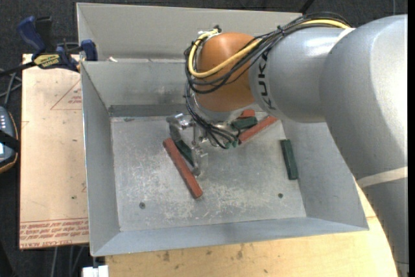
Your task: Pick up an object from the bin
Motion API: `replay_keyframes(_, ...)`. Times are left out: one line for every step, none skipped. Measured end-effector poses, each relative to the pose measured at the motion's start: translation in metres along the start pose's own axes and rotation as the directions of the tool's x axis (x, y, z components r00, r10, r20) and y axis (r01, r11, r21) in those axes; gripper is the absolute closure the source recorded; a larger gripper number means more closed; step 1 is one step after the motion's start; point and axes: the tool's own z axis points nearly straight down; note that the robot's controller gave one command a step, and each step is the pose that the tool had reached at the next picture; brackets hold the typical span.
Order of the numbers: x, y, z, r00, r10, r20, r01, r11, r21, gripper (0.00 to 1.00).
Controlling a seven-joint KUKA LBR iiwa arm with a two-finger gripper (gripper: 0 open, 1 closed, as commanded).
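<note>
One red-brown bar (pixel 188 178) under my gripper (pixel 196 156), frame centre, looks stiff and light; I'd take it mid-length, across its width. Clenched or released, I cannot tell.

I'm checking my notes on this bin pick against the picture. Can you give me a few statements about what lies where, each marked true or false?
1. A long reddish-brown bar lies slantwise on the floor of the bin. True.
2. The pincer is down at that bar's upper part, near the middle of the floor. True.
3. The dark green bar lies across the reddish-brown bar. False: it lies apart from it, nearer the bin's right wall.
4. The arm reaches in from the view's left. False: it comes in from the right.
</note>
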Motion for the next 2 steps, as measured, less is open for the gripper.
replay_keyframes(0.0, 0.0, 0.0, 1.0, 0.0, 0.0, 0.0, 1.0, 0.0, 0.0)
replay_keyframes(-0.0046, -0.002, -0.002, 0.998, 0.056, -0.002, -0.056, 0.998, 0.0, 0.0)
